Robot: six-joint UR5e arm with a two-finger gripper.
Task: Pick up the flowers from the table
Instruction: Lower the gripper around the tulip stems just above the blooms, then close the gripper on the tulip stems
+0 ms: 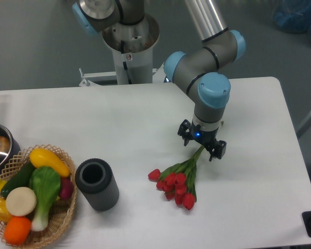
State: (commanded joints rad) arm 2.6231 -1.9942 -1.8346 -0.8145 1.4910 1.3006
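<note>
Fixed cam view, the only one: gripper [202, 146] points straight down over the right half of the table [119, 119], approx midway btwn far & near edges. Its two dark fingers show either side of the blue light, w/ the thin green stem end of the flowers [177, 180] running up btwn them. The fingers aren't pinching the stems, just open above them.

Flowers lie flat on the tabletop. Long axis is diagonal: stem tips at the gripper, red buds fanned out toward the near edge & a bit left. So the bunch trails down-left from the tool, heavy bud end farthest from the grip point. Buds look to be resting on the surface.

Judgement: the lift depends on a firm hold at the stem end; bud end will likely droop as it rises.
</note>
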